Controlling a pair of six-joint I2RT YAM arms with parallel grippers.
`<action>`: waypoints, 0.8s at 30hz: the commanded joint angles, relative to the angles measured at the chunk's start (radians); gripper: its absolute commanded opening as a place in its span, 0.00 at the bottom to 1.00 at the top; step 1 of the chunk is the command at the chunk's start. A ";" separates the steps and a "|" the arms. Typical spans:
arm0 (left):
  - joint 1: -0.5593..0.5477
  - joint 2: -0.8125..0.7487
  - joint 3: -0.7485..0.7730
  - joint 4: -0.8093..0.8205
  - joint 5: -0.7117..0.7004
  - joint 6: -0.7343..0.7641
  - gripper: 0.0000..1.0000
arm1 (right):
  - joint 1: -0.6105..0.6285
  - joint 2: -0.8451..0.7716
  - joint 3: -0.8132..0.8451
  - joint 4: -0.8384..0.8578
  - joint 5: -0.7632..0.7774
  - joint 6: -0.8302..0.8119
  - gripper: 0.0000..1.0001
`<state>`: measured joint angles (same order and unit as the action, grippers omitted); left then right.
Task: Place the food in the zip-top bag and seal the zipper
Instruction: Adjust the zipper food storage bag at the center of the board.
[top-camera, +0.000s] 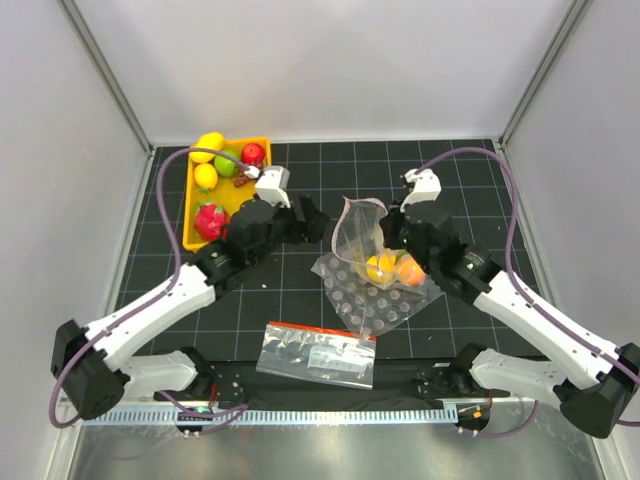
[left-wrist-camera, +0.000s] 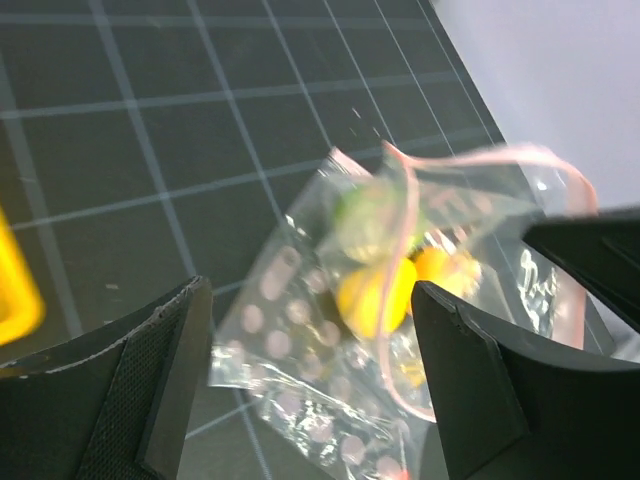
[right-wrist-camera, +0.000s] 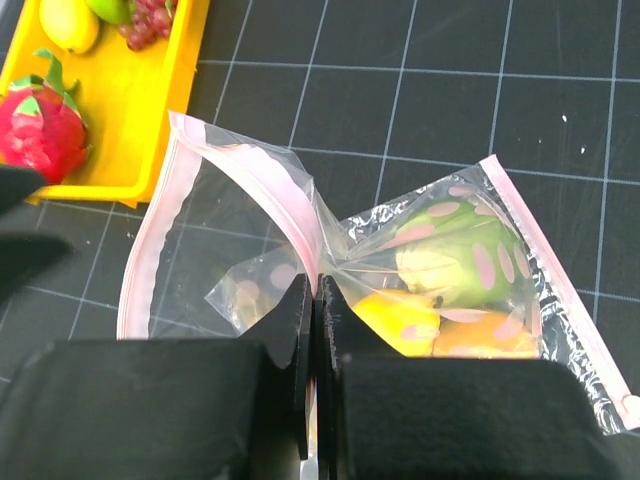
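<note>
The clear zip-top bag (top-camera: 358, 232) stands held up at mid-table with its mouth open, pink zipper strip (right-wrist-camera: 245, 170) looped wide. Inside lie a green fruit (right-wrist-camera: 450, 255), a yellow piece (right-wrist-camera: 400, 318) and an orange peach (right-wrist-camera: 485, 338); they also show in the top view (top-camera: 388, 268). My right gripper (right-wrist-camera: 318, 290) is shut on the bag's pink zipper edge and also shows in the top view (top-camera: 387, 232). My left gripper (left-wrist-camera: 310, 380) is open and empty, just left of the bag (left-wrist-camera: 420, 250), and shows in the top view (top-camera: 308, 222).
A yellow tray (top-camera: 190, 215) at the back left holds a lemon, green apple, red fruit, grapes and a dragon fruit (right-wrist-camera: 40, 125). The clear dotted plastic is part of the zip-top bag. A printed bag with a red band (top-camera: 315, 352) lies near the front.
</note>
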<state>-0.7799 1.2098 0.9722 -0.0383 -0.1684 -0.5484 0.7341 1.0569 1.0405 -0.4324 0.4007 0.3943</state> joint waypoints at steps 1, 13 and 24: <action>0.011 -0.127 0.022 -0.069 -0.167 0.033 0.85 | 0.005 -0.092 -0.062 0.148 0.046 -0.008 0.01; 0.156 -0.087 0.065 -0.072 -0.306 0.048 1.00 | 0.005 -0.164 -0.157 0.234 0.082 -0.029 0.01; 0.428 0.227 0.462 -0.314 -0.280 0.275 1.00 | 0.005 -0.158 -0.168 0.241 0.067 -0.026 0.01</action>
<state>-0.4015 1.3842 1.3872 -0.2649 -0.4377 -0.3752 0.7341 0.9092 0.8700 -0.2451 0.4503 0.3721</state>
